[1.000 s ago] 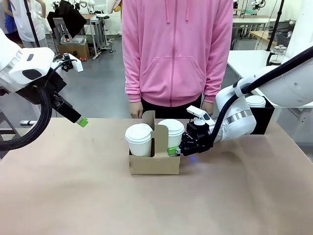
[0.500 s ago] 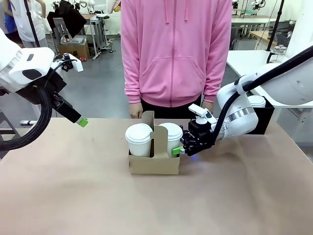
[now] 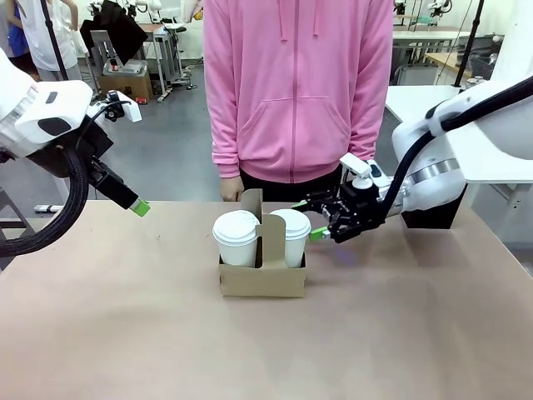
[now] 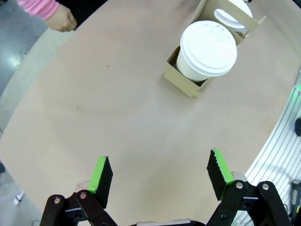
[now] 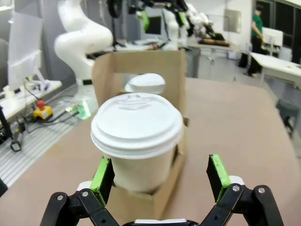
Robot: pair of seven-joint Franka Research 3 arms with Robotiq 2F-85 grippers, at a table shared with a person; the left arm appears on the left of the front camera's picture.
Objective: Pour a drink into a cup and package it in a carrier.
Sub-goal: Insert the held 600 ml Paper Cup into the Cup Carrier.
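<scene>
Front view: the right end effector — spread, empty — sits just right of the cup in the carrier.

Left wrist view: left end effector spread, carrier far ahead.

Right wrist view: cup seated dead ahead (withdraw straight, I'd say).

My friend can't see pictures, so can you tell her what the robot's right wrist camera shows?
A white paper cup with a white dome lid sits in a brown cardboard carrier, close in front of the right gripper, whose green-padded fingers stand open on either side of it without touching. A second lidded cup peeks up behind the carrier's handle panel.
</scene>
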